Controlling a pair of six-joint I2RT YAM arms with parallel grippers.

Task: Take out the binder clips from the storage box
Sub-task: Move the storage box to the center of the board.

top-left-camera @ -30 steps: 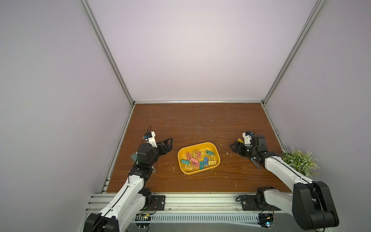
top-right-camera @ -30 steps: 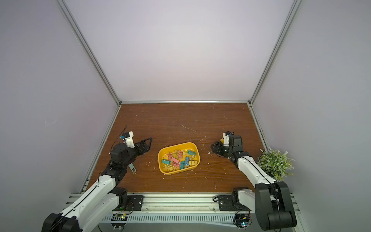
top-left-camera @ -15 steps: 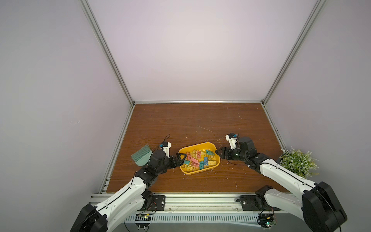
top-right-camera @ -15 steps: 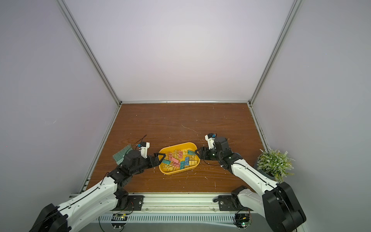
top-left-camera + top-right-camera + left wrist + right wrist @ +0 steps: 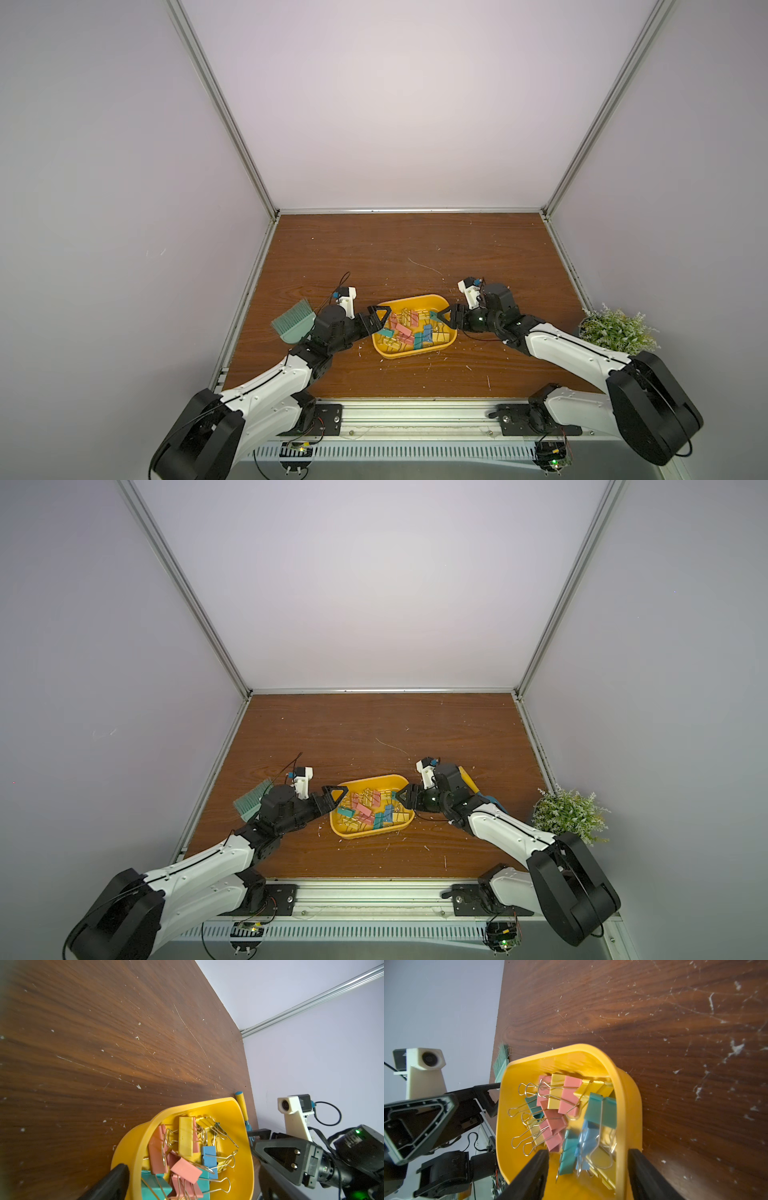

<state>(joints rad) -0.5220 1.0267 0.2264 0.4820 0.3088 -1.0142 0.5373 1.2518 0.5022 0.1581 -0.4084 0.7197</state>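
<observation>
Top view: box [image 5: 397,354] mid-front on worktop [image 5: 395,249], clips [image 5: 409,330] heaped inside, left pincer [image 5: 380,318] spread at its left end, right pincer [image 5: 440,321] spread at its right; left wrist: one finger [image 5: 112,1182] outside rim; right wrist: fingers [image 5: 533,1174] straddling wall, one in, one out.

Enclosure: plain pale lilac back wall [image 5: 395,104], left wall [image 5: 104,166] and right wall [image 5: 685,166], joined by aluminium corner posts [image 5: 224,112]. Bench [image 5: 395,249] is dark wood-grain, scratched and speckled white. Slotted aluminium rail [image 5: 415,419] along its near edge. Potted plant [image 5: 615,330] off its right edge. Light soft and even.
</observation>
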